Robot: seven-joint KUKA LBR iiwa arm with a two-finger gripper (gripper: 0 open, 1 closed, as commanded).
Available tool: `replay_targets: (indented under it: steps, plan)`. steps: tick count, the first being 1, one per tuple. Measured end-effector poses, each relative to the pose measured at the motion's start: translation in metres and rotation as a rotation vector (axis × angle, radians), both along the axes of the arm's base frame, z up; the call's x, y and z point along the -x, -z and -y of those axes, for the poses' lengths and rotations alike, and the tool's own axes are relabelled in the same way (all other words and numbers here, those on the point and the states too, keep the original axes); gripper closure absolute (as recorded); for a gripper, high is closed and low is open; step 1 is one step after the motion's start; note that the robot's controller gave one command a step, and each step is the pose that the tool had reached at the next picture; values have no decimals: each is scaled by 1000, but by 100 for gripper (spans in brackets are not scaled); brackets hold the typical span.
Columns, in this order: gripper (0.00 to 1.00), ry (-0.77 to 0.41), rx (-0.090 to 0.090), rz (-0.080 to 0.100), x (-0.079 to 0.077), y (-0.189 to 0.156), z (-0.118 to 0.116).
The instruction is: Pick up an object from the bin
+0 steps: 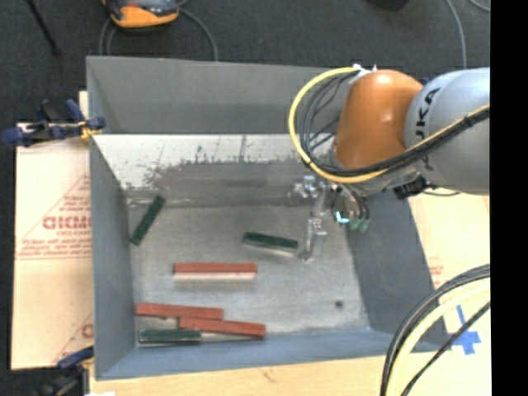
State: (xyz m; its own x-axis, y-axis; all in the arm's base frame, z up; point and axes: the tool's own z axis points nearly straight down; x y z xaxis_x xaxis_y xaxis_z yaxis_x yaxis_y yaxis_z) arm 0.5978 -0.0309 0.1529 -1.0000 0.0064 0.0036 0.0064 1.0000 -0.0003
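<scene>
My gripper hangs low over the right part of the bin floor, its thin metal fingers pointing down. Just left of the fingertips lies a short dark green bar, close to them; nothing shows between the fingers. A longer red-brown bar rests flat on the floor further left and nearer the front.
Another dark green bar leans at the left wall. At the front left lie two red-brown bars and a dark green one. The arm, with its orange cover and cables, reaches in from the right.
</scene>
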Motion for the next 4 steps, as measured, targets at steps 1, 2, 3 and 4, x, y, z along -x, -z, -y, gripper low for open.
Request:
replay_targets:
  steps: [1,2,3,4]
  plan:
    - [0,0,1,8,-2,-5,0]
    - [100,46,-1,8,-19,82,-18]
    - [100,45,-1,8,-19,82,-18]
    - [100,31,2,16,-12,-91,3]
